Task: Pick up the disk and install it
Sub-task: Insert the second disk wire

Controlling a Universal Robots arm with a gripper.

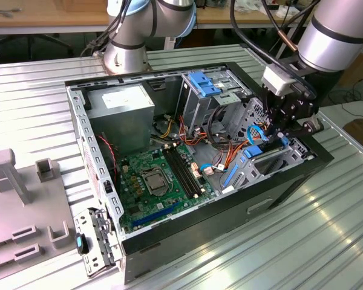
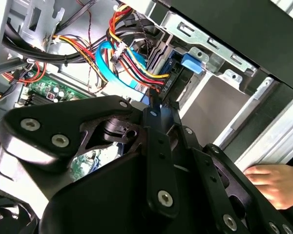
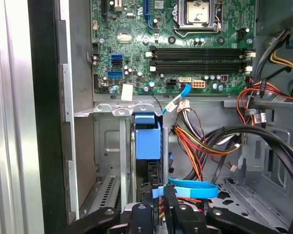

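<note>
Low in the centre of the first wrist view, the disk (image 3: 148, 141) is seen edge-on, its bright blue carrier frame standing upright inside the metal drive bay (image 3: 107, 161) of the computer case (image 3: 44, 122), just below the green motherboard (image 3: 171, 44). The lower end of the disk is met by the gripper (image 3: 154, 195), whose black fingers (image 3: 144, 195) are drawn close together on either side of it and appear to pinch it, though the contact itself is partly hidden by a blue cable (image 3: 193, 187) looping across. At the centre of the second wrist view, the gripper (image 2: 158, 109) is shown from behind, its dark linkage pointing into the bay, where a blue piece that may be part of the carrier is glimpsed beyond the fingertips. Bundles of red, orange and yellow wires (image 3: 195, 146) are gathered beside the disk. At the right of the exterior view, the gripper (image 1: 284, 130) is lowered into the case's right-hand corner, well away from the blue latch on the drive cage at the far side. A person's hand (image 2: 278, 178) is seen at the table edge at the lower right of the second wrist view.
</note>
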